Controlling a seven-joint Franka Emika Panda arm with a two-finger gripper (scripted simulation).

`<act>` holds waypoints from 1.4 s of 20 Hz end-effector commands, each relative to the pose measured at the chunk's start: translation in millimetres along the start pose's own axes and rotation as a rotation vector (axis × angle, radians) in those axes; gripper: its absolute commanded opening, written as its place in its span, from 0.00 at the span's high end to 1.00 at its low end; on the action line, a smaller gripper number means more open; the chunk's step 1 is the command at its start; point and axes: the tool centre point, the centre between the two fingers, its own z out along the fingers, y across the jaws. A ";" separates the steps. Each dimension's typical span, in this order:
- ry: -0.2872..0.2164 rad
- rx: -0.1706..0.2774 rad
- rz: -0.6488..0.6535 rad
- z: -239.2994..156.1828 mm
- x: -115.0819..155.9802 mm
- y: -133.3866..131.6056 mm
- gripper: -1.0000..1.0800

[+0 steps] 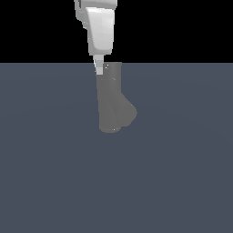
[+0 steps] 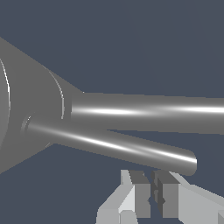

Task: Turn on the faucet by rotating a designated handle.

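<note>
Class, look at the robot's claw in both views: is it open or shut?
Shut, or nearly. In the wrist view the claw's two fingers stand almost together with only a thin slit between, gripping nothing, beside the handle.

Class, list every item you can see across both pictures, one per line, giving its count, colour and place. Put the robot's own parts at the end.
faucet: one, matte grey, upright on the floor near the middle of the exterior view, with a stubby spout angling off its lower part toward the exterior view's right.
handle: one, thin light-grey rod, sticking out from the faucet; clear only in the wrist view, just ahead of the fingertips.
floor: one, dark blue-grey, flat under everything.
pincer: one, white with grey fingers, close beside the faucet's top; jaws nearly together, nothing between them.
arm: one, white, coming down from the exterior view's top.
</note>
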 end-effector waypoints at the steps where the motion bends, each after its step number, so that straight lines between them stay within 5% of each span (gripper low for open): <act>1: 0.003 0.001 0.035 -0.3 35.3 3.0 1.00; 11: 0.005 -0.001 0.050 -1.0 101.6 5.3 1.00; 12: 0.005 -0.001 0.050 -1.0 101.6 5.3 1.00; 13: -0.001 -0.003 -0.007 -0.2 65.2 -2.9 1.00; 28: 0.002 -0.002 0.020 -0.5 115.6 -35.0 1.00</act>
